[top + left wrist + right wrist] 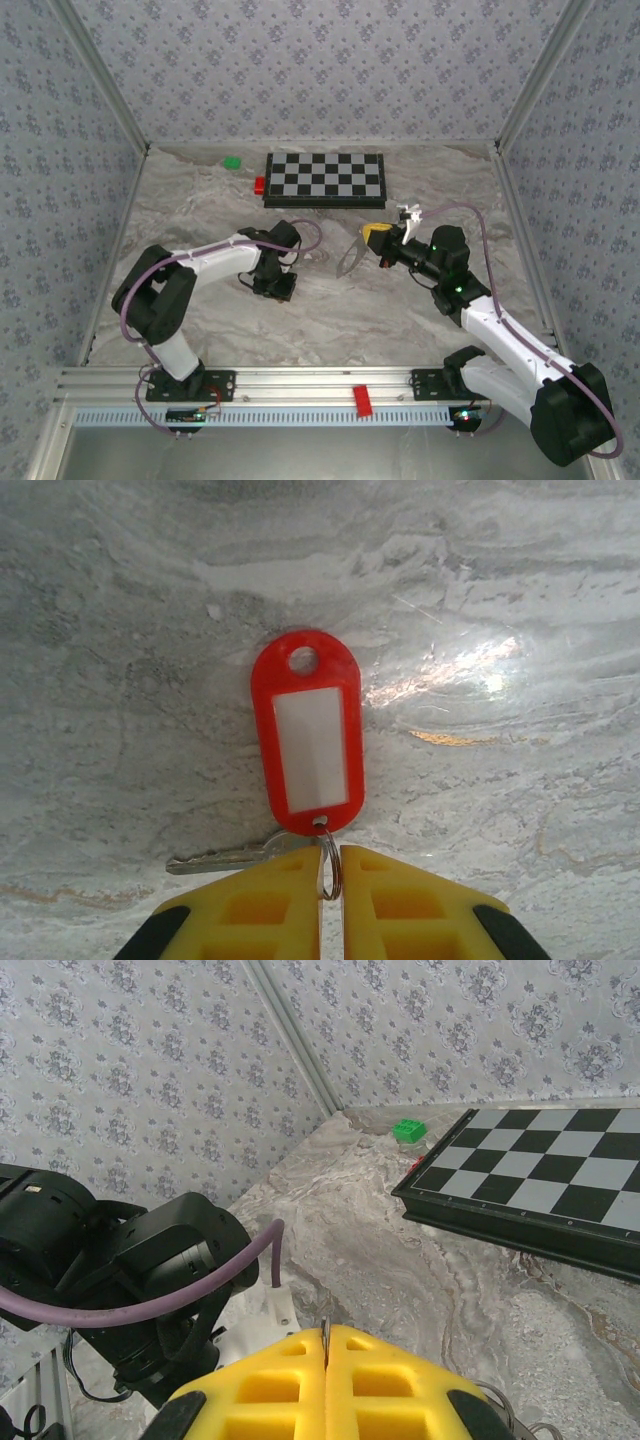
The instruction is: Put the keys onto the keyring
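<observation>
On the surface [500, 600] left of centre, left pincer [331, 855] straddles the keys' small ring [335, 878], likely to lift; right pincer [375, 238], gripping the keyring [350, 256], presents it for threading.

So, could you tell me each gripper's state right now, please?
Left gripper: part open around the small metal ring of the red plastic tag.
Right gripper: closed on the thin grey loop.

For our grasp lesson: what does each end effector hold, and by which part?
Left end effector holds nothing yet, its open fingers around the small metal ring on the red key tag. Right end effector grips the grey loop by its thin edge.
</observation>
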Controlling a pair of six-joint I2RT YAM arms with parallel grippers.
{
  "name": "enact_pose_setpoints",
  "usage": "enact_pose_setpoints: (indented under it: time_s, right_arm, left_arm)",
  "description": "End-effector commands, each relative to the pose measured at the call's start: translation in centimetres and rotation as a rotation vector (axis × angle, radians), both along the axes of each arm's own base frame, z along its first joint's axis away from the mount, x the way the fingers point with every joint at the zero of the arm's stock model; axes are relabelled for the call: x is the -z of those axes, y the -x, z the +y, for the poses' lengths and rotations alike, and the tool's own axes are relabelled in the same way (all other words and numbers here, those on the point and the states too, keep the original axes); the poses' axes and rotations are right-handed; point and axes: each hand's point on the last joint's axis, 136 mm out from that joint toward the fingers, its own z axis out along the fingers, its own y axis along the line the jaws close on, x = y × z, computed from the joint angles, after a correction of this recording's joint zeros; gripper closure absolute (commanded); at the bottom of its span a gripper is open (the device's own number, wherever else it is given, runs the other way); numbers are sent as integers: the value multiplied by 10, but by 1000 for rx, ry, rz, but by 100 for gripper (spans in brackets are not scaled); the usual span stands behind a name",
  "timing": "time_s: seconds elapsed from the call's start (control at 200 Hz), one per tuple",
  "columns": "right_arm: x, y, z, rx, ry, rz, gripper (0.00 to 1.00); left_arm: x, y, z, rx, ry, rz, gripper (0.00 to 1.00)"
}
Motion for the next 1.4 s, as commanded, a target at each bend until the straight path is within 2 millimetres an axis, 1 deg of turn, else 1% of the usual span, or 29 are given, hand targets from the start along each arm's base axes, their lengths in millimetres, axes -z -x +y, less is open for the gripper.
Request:
enact_pose_setpoints:
  time_s: [0.0,0.185,0.295,0.35,0.44,0.545,0.645,0.76,0.815,0.935,0.95,0.995,1.154,1.209,1.299,1.394]
  right_arm:
    - [-11,3,0,1,-20,-44,100]
    - [-12,4,0,1,-22,-46,100]
    - [-12,4,-1,2,-22,-48,100]
    - [-12,4,-1,1,-22,-47,100]
    - [-11,4,-1,2,-21,-46,100]
    - [-12,3,0,1,-22,-47,100]
    - [-12,3,0,0,-23,-49,100]
    - [-14,5,1,-8,-28,-55,100]
    - [-17,6,3,-19,-31,-65,100]
    - [-25,10,4,-24,-22,-101,100]
    - [-26,10,4,-23,-19,-106,100]
    - [-30,11,4,-23,-13,-117,100]
    - [-46,14,1,-5,-7,-153,100]
    - [-50,15,0,2,-10,-160,100]
    - [-58,17,0,-1,-12,-168,100]
    - [-68,21,3,-18,15,-187,100]
  left_arm:
    - [-4,1,1,19,-19,8,88]
    - [-3,2,2,17,-23,12,87]
    - [-5,0,1,16,-22,4,91]
    - [-5,1,1,18,-22,5,100]
    - [-6,0,2,21,-29,-5,100]
    - [-12,-2,1,29,-25,-35,100]
    - [-24,-8,1,41,-27,-108,100]
    - [-47,-18,4,47,-18,-232,100]
    - [-62,-24,3,46,2,-303,100]
    - [-100,-38,10,29,12,-474,100]
    - [-107,-43,7,26,28,-514,100]
    - [-124,-49,8,24,40,-595,100]
    - [-169,-62,9,29,128,-863,100]
    - [-183,-62,4,68,181,-939,100]
    - [-206,-64,3,64,241,-1033,100]
    - [-226,-58,-12,117,351,-1077,100]
